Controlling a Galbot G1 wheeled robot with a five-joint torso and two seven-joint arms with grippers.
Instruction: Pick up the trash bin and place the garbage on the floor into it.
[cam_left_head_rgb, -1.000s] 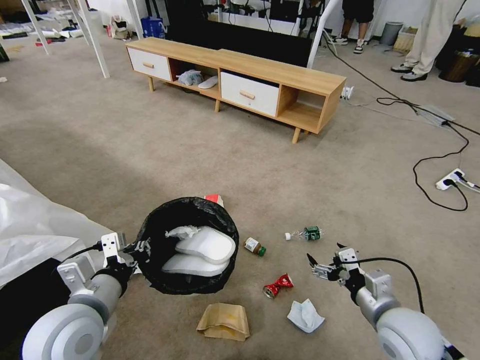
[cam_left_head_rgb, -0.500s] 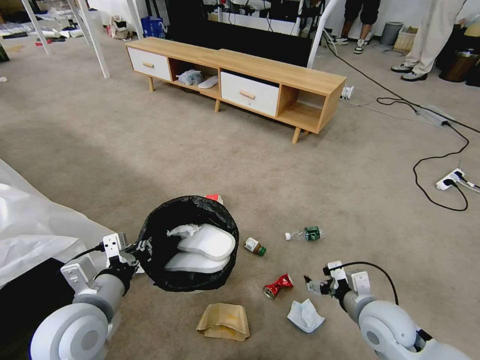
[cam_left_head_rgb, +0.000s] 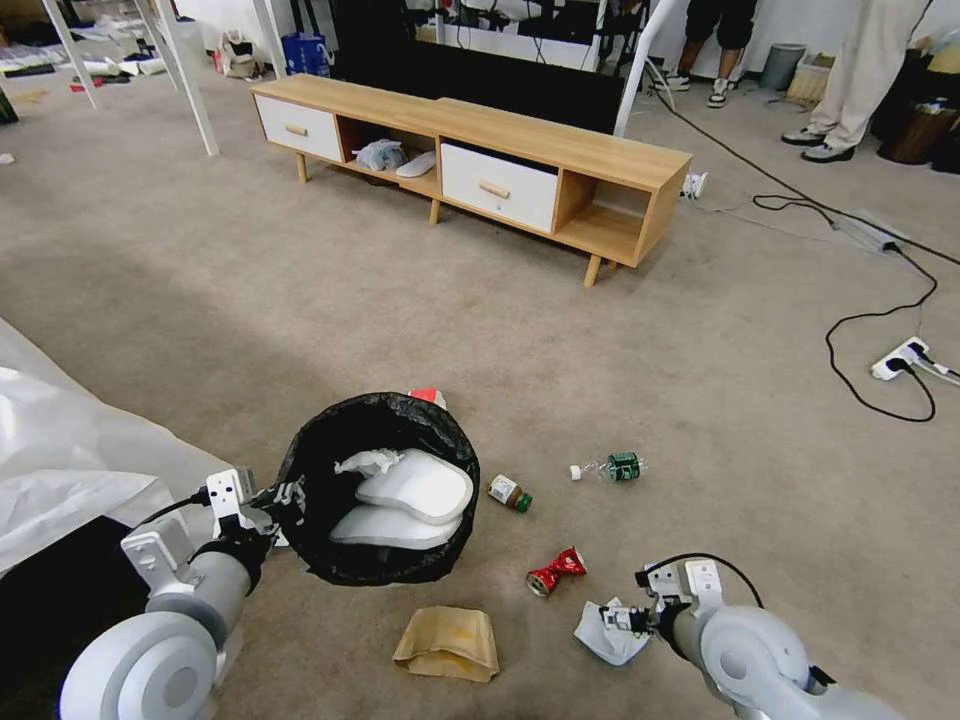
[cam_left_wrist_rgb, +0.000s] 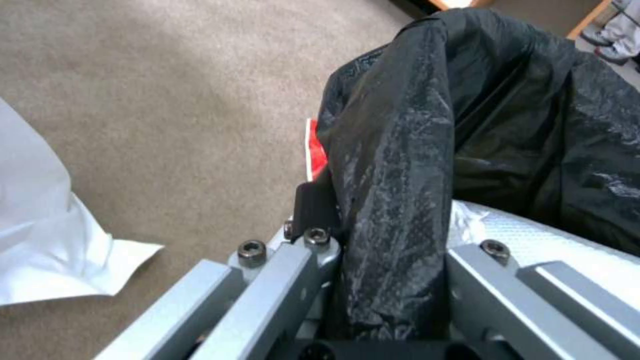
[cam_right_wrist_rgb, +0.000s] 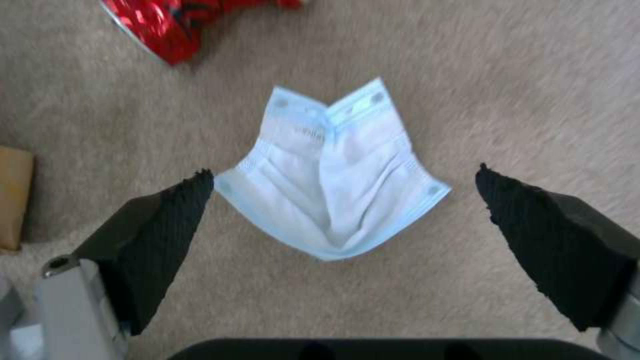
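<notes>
Right gripper (cam_right_wrist_rgb: 343, 175) lowered, spread over face mask (cam_right_wrist_rgb: 333, 180).

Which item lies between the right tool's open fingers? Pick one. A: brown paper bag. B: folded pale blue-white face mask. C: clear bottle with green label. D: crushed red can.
B: the right wrist view shows the folded pale blue-white face mask on the beige carpet floor, centred between the open right tool.
</notes>
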